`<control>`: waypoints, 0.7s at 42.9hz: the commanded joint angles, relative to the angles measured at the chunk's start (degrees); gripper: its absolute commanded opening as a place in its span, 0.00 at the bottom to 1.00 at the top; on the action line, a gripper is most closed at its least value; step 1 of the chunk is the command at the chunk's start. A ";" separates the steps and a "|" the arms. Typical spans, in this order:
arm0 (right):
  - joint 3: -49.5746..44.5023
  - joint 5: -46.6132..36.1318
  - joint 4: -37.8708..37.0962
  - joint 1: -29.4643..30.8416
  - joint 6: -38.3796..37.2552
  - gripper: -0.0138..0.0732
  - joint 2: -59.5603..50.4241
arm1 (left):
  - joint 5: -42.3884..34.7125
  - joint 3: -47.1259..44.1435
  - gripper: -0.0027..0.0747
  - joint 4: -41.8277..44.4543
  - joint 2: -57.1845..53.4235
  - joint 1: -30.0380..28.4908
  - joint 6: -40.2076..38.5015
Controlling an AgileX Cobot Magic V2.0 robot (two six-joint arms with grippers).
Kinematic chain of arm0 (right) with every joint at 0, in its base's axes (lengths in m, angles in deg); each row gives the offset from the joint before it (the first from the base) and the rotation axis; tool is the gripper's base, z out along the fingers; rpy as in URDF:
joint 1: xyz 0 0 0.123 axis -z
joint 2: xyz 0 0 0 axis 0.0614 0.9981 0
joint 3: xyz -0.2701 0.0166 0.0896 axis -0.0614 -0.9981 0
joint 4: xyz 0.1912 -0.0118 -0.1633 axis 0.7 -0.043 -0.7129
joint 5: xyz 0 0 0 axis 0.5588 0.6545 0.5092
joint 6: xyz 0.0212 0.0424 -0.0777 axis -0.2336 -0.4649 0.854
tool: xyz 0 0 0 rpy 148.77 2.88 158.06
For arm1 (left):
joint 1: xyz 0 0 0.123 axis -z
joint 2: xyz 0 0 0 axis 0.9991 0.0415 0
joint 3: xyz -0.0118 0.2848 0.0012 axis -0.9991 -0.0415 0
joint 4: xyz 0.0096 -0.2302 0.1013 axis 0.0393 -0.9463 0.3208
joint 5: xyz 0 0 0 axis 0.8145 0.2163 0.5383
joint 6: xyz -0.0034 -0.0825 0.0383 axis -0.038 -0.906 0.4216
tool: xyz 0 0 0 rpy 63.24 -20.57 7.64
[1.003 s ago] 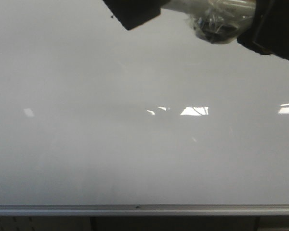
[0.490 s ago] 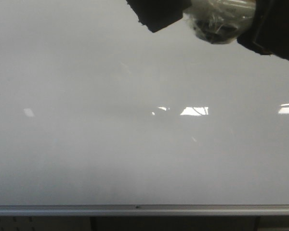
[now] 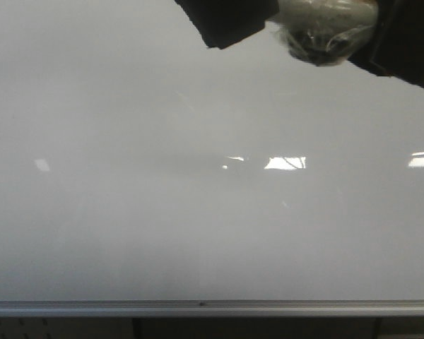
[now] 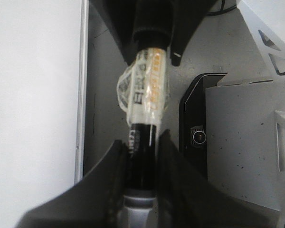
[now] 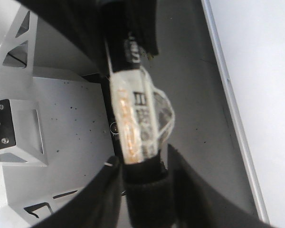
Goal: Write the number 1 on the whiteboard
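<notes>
Whiteboard (image 3: 127, 212): large glossy grey-white panel, silver frame along near edge; fills front view; bright light reflections mid-board.
Number 1: none seen on board in any view; stroke judged not yet made.
Marker (image 4: 145, 109): black barrel w/ clear tape wrapped round orange label; held between both pincers, clear of board, beside its framed edge per wrist views. Also seen at top of front view (image 3: 328, 32), above far part of board.
Left pincer (image 4: 141, 142): closed on marker barrel end; fingers pressed to both sides.
Right pincer (image 5: 143, 168): closed on other end, at the dark cap section by the look of it.
Step judged: cap pull-off or hand-over btwn pincers, before any writing.
Grey base plate (image 4: 242, 137): speckled metal w/ black module, off board's edge.
Risks:
- Taped barrel slick; slip in one pincer if pulled unevenly, marker could be dropped onto board.
- Cap stuck: both ends tugged, barrel twisted out of line, tip angle spoiled for a straight stroke.
- Tip not seen; which end is nib can't be told, so wrong end could be brought to board.
- Glare on board: thin stroke may be hard to check.
</notes>
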 commanded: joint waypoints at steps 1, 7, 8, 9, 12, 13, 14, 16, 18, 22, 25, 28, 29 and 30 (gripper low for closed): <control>1.72 3.73 1.29 0.75 -2.59 0.67 -1.76 | -3.70 2.01 0.01 1.80 -2.12 -0.42 -3.75; 1.72 1.81 -3.70 5.16 -7.79 0.68 -4.82 | -3.70 2.01 0.01 8.40 -3.73 -2.43 -14.41; 1.72 1.25 -4.48 6.02 -8.60 0.68 -5.71 | -3.70 2.01 0.01 9.09 -4.29 -3.11 -16.26; 1.72 0.81 -5.49 7.21 -9.81 0.68 -6.63 | -3.58 2.01 0.01 9.53 -4.69 -3.98 -17.38; 1.72 -0.31 -7.81 10.47 -13.16 0.68 -8.74 | -3.82 1.53 0.01 9.63 -6.57 -6.55 -20.74; 1.72 -0.56 -8.42 11.50 -14.03 0.68 -9.63 | -3.95 1.00 0.01 9.63 -7.75 -7.67 -21.94; 1.66 -0.71 -9.10 12.87 -15.15 0.68 -10.51 | -4.23 0.50 0.01 9.63 -8.28 -8.57 -22.49; 1.49 -1.03 -9.43 15.12 -16.10 0.68 -12.03 | -5.17 -1.14 0.01 9.85 -10.69 -10.90 -24.32; 1.30 -1.39 -9.43 16.78 -16.51 0.68 -13.27 | -7.04 -3.60 0.01 10.69 -12.84 -13.14 -25.96; 0.50 -2.90 -9.43 19.39 -16.97 0.68 -15.62 | -11.65 -9.82 0.01 13.70 -18.20 -19.60 -29.58; -0.13 -4.32 -9.32 19.91 -16.97 0.68 -16.60 | -15.55 -15.30 0.01 15.81 -22.45 -24.57 -32.40; -0.31 -5.04 -9.32 19.96 -16.97 0.68 -16.81 | -19.71 -20.45 0.01 16.71 -25.94 -29.88 -33.56; -0.31 -5.10 -9.32 19.96 -16.97 0.68 -16.81 | -21.06 -22.00 0.01 16.71 -27.18 -32.10 -33.75; -0.31 -5.10 -9.32 19.96 -16.97 0.68 -16.81 | -23.09 -24.07 0.01 16.43 -28.01 -33.75 -33.87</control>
